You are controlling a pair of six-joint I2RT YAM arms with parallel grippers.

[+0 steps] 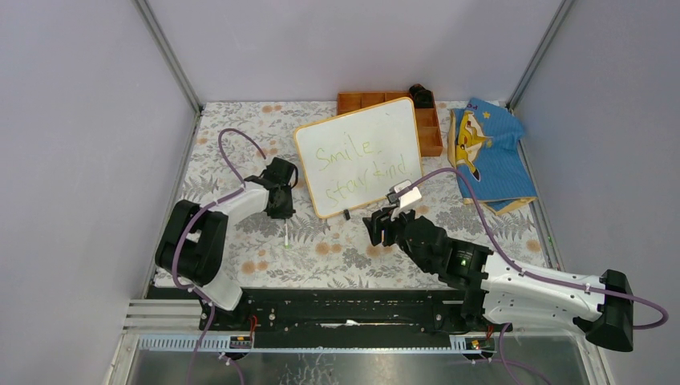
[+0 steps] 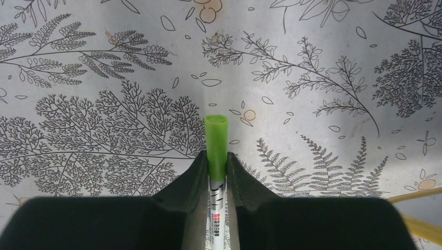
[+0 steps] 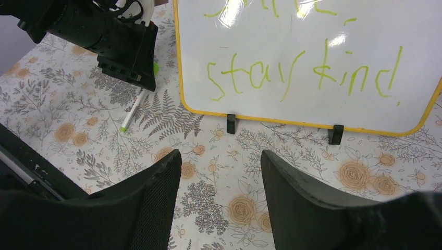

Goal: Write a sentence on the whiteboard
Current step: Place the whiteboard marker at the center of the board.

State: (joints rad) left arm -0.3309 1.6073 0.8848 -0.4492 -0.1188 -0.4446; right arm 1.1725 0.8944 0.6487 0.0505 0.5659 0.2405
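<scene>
Top external shows the whiteboard (image 1: 358,156) at the rear middle of the desk (image 1: 321,257), turned slightly askew, with the sentence (image 1: 357,164) "Smile stay kind" in yellow-green on two lines. An orange tray (image 1: 431,132) sits partly hidden behind its far edge. A blue cloth (image 1: 489,152) lies near the right wall. The left jaws, just beside the board's left edge, are narrowed on a green-ended marker (image 2: 217,140). The right jaws stand wide and hold nothing, near the board's lower edge. Bare floral desk lies between the arms.

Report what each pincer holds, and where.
Left pincer grips the marker where its green cap meets the white barrel; right pincer holds nothing.
</scene>
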